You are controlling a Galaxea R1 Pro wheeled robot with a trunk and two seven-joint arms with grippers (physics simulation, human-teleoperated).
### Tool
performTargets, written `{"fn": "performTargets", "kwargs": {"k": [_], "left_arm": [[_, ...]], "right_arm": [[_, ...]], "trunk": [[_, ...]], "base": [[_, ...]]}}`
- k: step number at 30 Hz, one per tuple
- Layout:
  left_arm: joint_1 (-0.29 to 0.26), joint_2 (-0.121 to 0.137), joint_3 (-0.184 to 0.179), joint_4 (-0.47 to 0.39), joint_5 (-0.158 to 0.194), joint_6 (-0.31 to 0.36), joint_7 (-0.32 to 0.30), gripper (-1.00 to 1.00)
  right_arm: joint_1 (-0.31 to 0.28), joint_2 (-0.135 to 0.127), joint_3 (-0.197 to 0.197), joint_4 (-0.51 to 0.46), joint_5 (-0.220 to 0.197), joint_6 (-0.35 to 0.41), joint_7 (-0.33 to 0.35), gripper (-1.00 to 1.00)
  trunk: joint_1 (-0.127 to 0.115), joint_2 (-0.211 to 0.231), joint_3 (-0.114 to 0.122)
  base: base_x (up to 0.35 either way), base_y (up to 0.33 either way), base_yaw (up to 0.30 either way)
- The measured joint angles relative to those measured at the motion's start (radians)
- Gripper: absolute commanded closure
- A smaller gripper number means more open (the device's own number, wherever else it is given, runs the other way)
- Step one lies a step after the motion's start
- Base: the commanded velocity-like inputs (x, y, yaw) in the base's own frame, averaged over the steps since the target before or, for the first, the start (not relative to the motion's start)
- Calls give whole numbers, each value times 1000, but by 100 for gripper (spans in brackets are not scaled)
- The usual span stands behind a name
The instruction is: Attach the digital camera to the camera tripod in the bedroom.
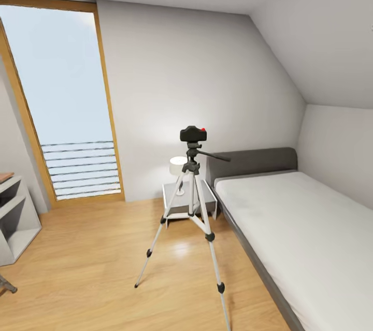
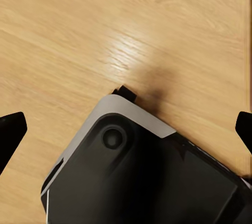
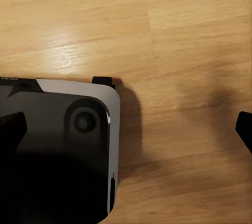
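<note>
**Camera seated on the tripod head beside the bed**

In the head view the digital camera (image 1: 193, 134) sits on top of the camera tripod (image 1: 191, 206), near the centre of the picture. The camera is a small black box with rounded corners, its long axis level and running across the view from 9 to 3 o'clock; a red button shows on its top toward 1 o'clock. Which way its face points cannot be told from here.

The tripod stands upright on the wood floor (image 1: 98, 253). Its long axis is vertical, and three thin silver-white legs with black joints and feet splay out toward 7, 5 and 6 o'clock. From the black head a long pan handle reaches out toward 3 o'clock, slightly downward.

At 3 to 5 o'clock of the tripod lies the bed (image 1: 305, 238), with a smooth white mattress in a dark grey frame and a padded grey headboard. Behind the tripod stands a small white nightstand (image 1: 178, 201) bearing a white round lamp (image 1: 177, 166). At 10 o'clock is a tall window (image 1: 62, 98) in a wood frame, with horizontal slats low down. The walls are pale grey under a sloped ceiling.

In each wrist view the left fingers (image 2: 11, 132) and right fingers (image 3: 244, 129) are spread wide and released, grasping nothing, above grained light wood floor and the robot's black, grey-edged base (image 2: 131, 176).
</note>
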Motion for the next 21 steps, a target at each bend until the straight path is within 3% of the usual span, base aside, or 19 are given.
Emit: {"fn": "performTargets", "kwargs": {"k": [21], "left_arm": [[0,2,-1,-3,-6,0,0,-100]], "right_arm": [[0,-5,1,0,0,7,0,-100]], "trunk": [[0,0,6]], "base": [[0,0,0]]}}
